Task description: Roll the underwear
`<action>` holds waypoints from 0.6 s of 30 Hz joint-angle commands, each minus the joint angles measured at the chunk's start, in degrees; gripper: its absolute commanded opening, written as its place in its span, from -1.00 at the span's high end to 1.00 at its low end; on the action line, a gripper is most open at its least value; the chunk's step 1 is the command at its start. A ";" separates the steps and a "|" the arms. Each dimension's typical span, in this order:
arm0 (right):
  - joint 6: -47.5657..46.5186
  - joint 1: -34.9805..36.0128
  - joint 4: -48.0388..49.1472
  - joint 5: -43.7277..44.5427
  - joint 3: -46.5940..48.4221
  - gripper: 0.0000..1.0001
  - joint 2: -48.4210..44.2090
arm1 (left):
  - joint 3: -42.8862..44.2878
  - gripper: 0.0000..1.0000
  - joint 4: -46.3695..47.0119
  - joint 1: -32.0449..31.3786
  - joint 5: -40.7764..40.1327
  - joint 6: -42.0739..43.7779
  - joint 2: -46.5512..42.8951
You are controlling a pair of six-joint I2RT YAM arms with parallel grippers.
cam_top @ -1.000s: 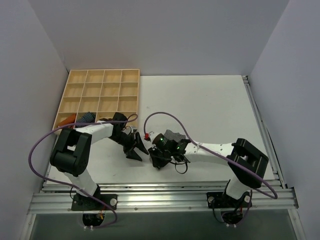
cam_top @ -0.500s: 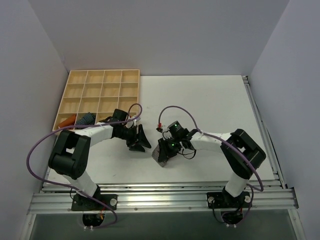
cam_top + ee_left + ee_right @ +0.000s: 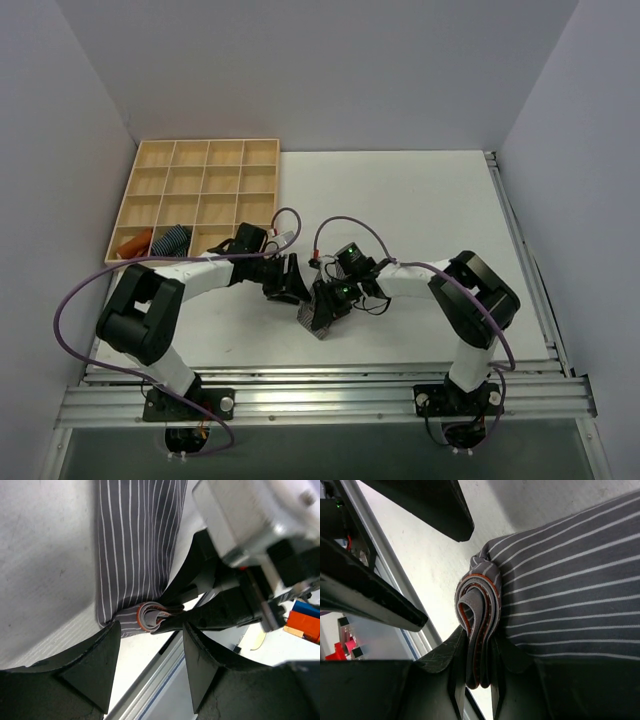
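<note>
The underwear [image 3: 320, 314] is grey cloth with thin white stripes and an orange-lined band, lying on the table near the front middle. Its band end is wound into a small roll [image 3: 477, 612]. My right gripper [image 3: 479, 680] is shut on that roll, pinching the layers between both fingers. My left gripper [image 3: 150, 635] stands open just in front of the same roll [image 3: 151, 617], one finger on each side and neither touching the cloth. In the top view the left gripper [image 3: 289, 281] and right gripper [image 3: 333, 297] meet over the garment's left end.
A wooden compartment tray [image 3: 206, 146] stands at the back left. An orange cloth [image 3: 130, 241] and a blue striped roll [image 3: 172, 238] lie in its front cells. The aluminium rail [image 3: 330, 392] runs along the table's near edge, just beyond the roll.
The left gripper has moved right, up to the underwear. The right gripper has shifted slightly left and nearer with the cloth's end, which still lies lower left of it.
</note>
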 commanded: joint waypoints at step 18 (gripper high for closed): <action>-1.00 -1.92 4.69 -6.18 -1.63 1.00 2.55 | -2.10 -0.15 6.45 -2.21 3.20 1.70 2.20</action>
